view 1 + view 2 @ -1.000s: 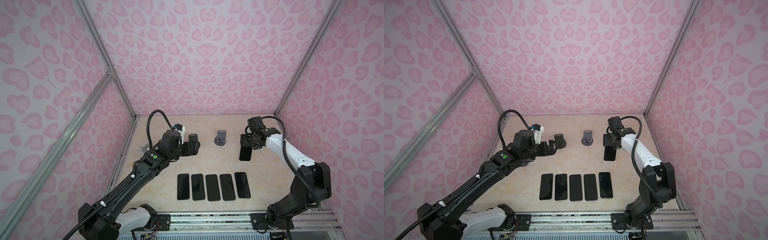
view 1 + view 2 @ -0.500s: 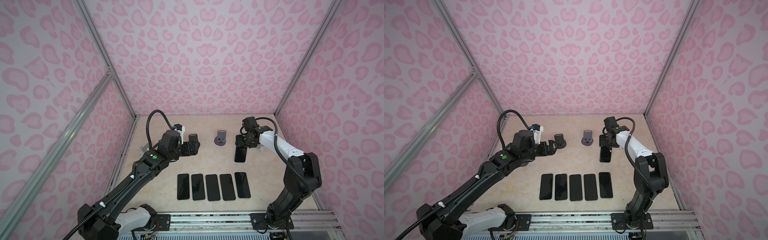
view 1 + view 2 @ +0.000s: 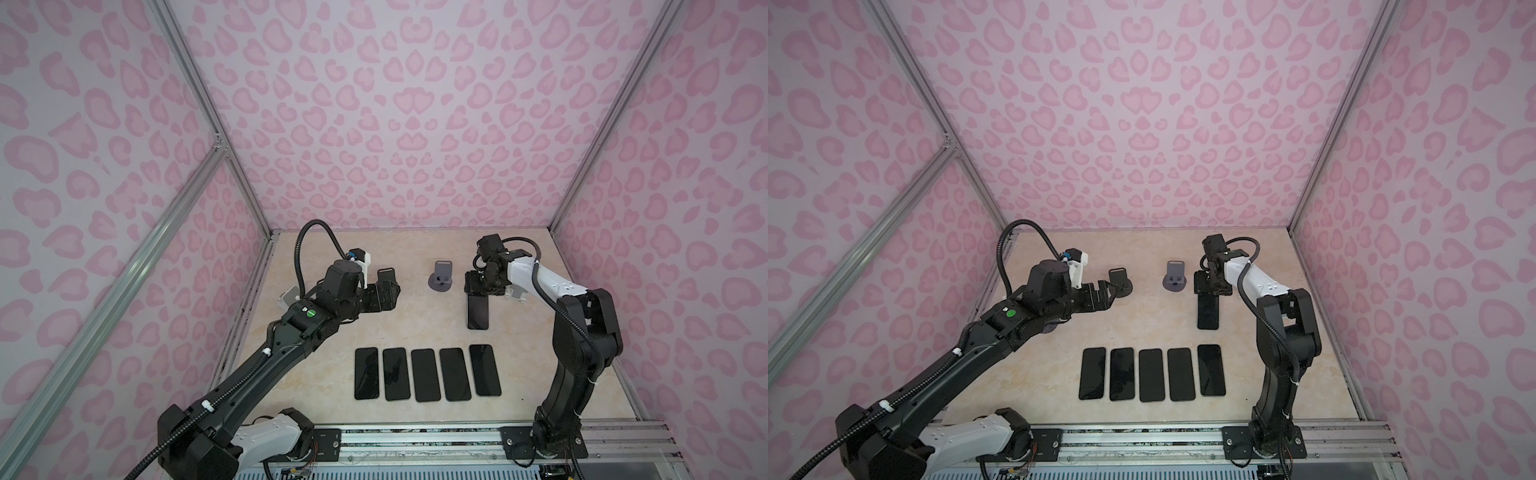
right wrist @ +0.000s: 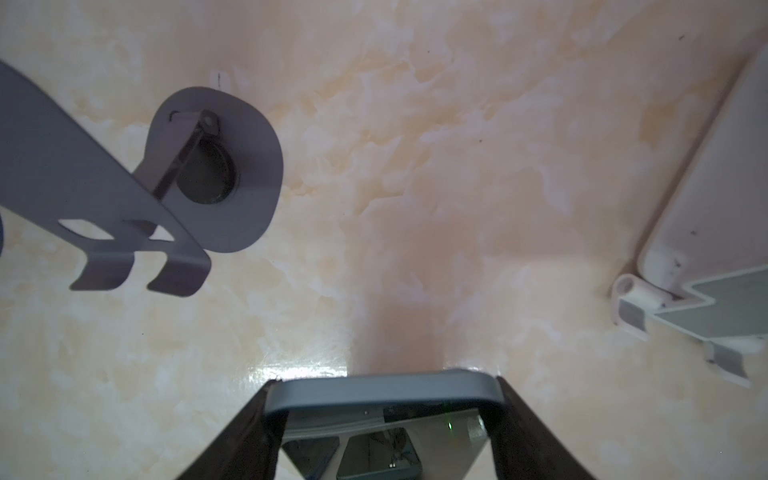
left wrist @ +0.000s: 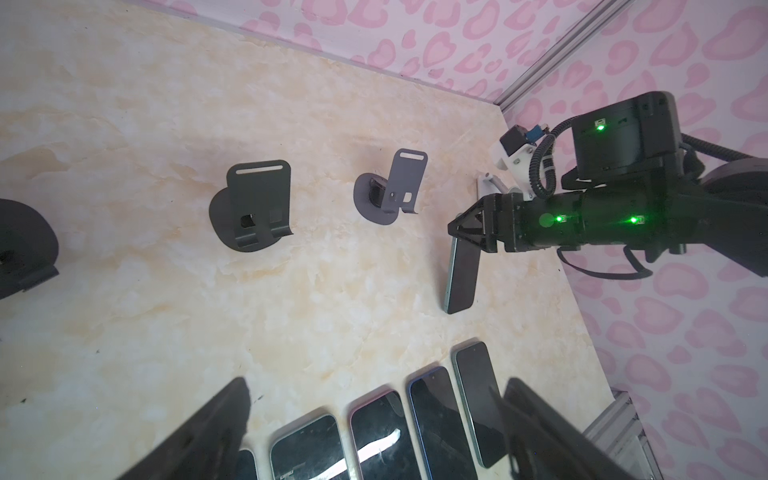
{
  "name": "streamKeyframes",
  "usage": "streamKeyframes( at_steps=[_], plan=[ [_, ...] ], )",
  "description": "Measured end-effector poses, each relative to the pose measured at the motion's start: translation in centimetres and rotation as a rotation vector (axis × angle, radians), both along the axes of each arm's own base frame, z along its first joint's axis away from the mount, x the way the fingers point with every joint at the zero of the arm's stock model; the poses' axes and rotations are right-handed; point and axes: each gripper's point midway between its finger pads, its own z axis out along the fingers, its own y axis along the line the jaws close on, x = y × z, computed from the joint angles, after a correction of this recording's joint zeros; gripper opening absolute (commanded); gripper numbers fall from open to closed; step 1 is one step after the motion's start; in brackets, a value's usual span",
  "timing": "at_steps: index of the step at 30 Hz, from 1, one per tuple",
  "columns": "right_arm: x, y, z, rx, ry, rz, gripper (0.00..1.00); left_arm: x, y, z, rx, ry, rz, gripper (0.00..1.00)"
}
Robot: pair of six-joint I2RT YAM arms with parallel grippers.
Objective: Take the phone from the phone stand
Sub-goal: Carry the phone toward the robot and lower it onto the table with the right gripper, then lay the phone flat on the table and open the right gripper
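1. Table (image 3: 415, 324): bears every item below but the phone held up by the right gripper; rail (image 3: 415, 440) runs along its front edge.
2. Row of 5 phones (image 3: 426, 375): flat, side by side, front centre of the table, behind the rail.
3. Phone (image 3: 478, 311): behind the right end of the row, apart from it; its rear end sits between the fingers of the right gripper (image 3: 482, 286).
4. Phone stand (image 3: 441, 276): rear centre, just left of the right gripper.
5. Second stand (image 3: 1119, 280): left of the phone stand, apart from it, just behind the left gripper (image 3: 1104, 295).
6. Left white stand (image 3: 290, 297): near the table's left edge, partly hidden by the left arm.
7. Right white stand (image 3: 517, 294): just right of the right gripper, partly hidden by that arm.
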Motion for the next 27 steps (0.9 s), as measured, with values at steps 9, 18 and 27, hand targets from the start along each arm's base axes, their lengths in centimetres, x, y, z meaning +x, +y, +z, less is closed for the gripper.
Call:
streamKeyframes(
  at_steps=[9,18,27],
  plan=[
    [-0.9,0.4,-2.0,0.01,0.035,-0.001,0.48,0.0,0.0,0.0,0.0,0.0,0.0,0.96],
    [-3.1,0.8,-3.4,-0.058,0.048,0.009,0.5,0.0,0.0,-0.1,0.002,0.002,0.0,0.96],
    [-2.8,0.8,-3.7,-0.086,0.03,0.005,0.52,0.1,-0.1,-0.3,0.005,0.007,0.0,0.96]
  ],
)
